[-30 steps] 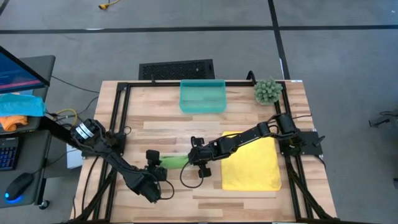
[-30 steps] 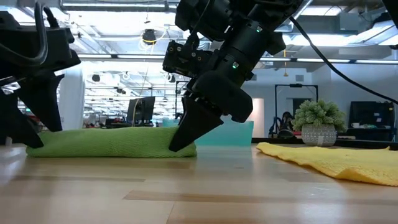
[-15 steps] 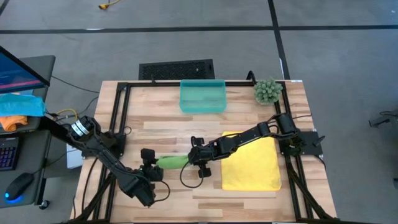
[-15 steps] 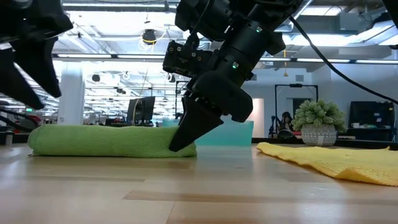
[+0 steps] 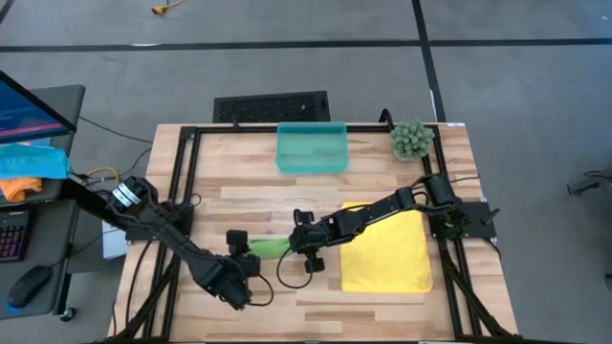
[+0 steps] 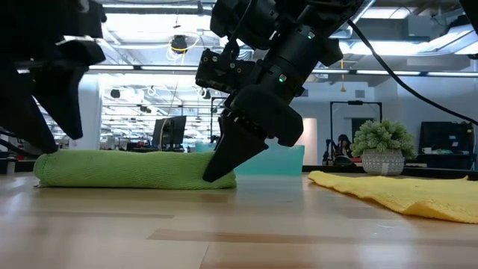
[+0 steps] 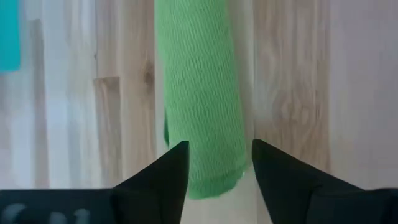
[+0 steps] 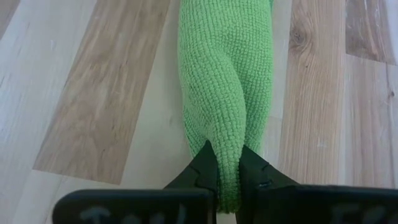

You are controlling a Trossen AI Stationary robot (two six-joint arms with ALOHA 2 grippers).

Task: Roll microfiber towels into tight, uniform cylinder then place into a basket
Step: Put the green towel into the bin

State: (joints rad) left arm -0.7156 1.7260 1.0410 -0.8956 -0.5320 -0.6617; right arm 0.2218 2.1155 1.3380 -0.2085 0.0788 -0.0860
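1. Mid-table, the green towel (image 5: pixel 269 248) lies rolled into a cylinder; the right gripper (image 8: pixel 226 176) pinches one end of it, jaws closed on the cloth.
2. Left gripper (image 7: pixel 214 167) sits at the roll's other end, fingers spread to either side of it, open and not clamping.
3. Yellow towel (image 5: pixel 387 250) lies flat, unrolled, under the right arm.
4. Basket (image 5: pixel 312 147) at the far edge looks empty; neither towel is in it.
5. Judgement: roughly a third done — one roll formed, none placed.
6. Small potted plant (image 5: pixel 411 139) stands just beside the basket; black grille panel (image 5: pixel 272 106) lies beyond the table edge. Nothing blocks the path to the basket.
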